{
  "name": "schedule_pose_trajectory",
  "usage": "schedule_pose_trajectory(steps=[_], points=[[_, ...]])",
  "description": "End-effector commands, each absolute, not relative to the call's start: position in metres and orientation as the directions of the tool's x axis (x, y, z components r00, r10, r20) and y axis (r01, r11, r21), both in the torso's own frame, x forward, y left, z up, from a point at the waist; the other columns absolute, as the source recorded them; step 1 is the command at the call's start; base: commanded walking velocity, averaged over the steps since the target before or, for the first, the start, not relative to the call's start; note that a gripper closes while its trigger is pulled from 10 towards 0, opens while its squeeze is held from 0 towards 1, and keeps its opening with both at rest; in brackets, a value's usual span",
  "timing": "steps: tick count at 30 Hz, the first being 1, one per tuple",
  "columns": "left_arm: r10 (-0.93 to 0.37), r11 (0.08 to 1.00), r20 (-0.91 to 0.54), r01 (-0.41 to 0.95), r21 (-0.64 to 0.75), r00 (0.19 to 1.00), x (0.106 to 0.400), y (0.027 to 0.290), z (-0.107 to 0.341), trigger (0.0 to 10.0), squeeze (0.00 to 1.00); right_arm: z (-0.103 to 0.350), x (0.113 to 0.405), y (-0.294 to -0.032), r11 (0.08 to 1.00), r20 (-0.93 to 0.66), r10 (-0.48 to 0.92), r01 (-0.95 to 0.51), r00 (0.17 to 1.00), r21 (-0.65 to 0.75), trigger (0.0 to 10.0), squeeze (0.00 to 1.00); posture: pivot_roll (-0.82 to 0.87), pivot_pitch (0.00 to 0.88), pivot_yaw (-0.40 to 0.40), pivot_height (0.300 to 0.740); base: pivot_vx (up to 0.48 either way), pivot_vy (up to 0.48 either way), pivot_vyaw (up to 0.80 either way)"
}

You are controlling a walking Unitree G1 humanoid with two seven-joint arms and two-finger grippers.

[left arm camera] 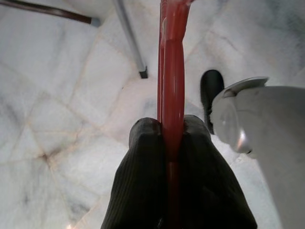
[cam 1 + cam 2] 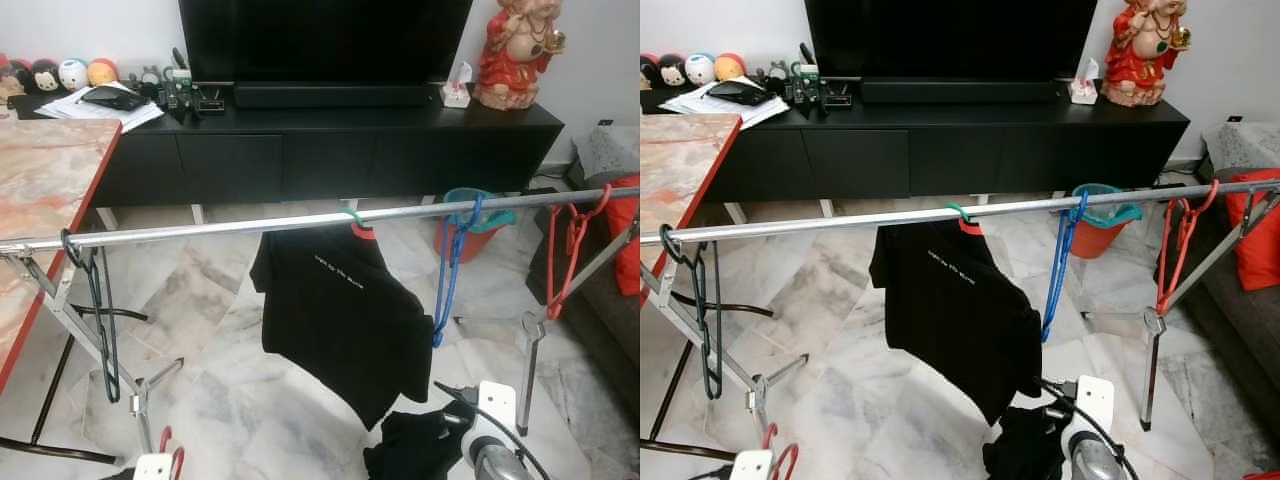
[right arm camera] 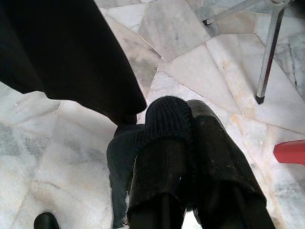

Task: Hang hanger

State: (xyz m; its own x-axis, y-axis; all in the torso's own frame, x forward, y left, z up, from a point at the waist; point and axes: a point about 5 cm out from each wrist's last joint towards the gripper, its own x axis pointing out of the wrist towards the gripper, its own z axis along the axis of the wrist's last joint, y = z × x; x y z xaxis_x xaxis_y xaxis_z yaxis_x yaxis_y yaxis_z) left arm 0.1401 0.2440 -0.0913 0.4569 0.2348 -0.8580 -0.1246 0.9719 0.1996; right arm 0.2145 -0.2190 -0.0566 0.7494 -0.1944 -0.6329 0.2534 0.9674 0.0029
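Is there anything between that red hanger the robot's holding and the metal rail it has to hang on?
Nothing visible blocks it. The left gripper holds the red hanger well above the floor, and the rail has a bare stretch above it, between the dark green hanger and the black T-shirt.

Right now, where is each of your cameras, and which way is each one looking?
Left eye view: on my head, looking forward and down at the metal rail, black T-shirt and blue hanger.
Right eye view: beside it, same scene; both arms at the bottom.
Left wrist view: looks along the left pincer, shut on a red hanger, floor beyond.
Right wrist view: looks along the right pincer, gripping black cloth.
Shared: the marble floor.
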Motion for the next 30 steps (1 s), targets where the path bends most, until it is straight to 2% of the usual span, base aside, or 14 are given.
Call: schedule_pose_trajectory(steps=[1, 30], points=[[0.226, 0.974, -0.868, -0.107, 0.199, 0.443, 0.1354, 0.2433, -0.0933, 10.0, 0.00, -0.0524, 0.2196, -0.2210, 0.966, -0.612, -0.205, 0.260, 0.764, 0.002, 10.0, 0.00, -0.03, 0.000, -0.056, 0.740, 0.000, 0.000, 0.00], [0.212, 0.977, -0.868, -0.089, 0.193, 0.450, 0.1407, 0.2384, -0.0928, 10.0, 0.00, -0.0519, 0.2218, -0.2169, 0.968, -0.608, -0.193, 0.250, 0.770, 0.010, 10.0, 0.00, -0.02, 0.000, -0.053, 0.740, 0.000, 0.000, 0.00]])
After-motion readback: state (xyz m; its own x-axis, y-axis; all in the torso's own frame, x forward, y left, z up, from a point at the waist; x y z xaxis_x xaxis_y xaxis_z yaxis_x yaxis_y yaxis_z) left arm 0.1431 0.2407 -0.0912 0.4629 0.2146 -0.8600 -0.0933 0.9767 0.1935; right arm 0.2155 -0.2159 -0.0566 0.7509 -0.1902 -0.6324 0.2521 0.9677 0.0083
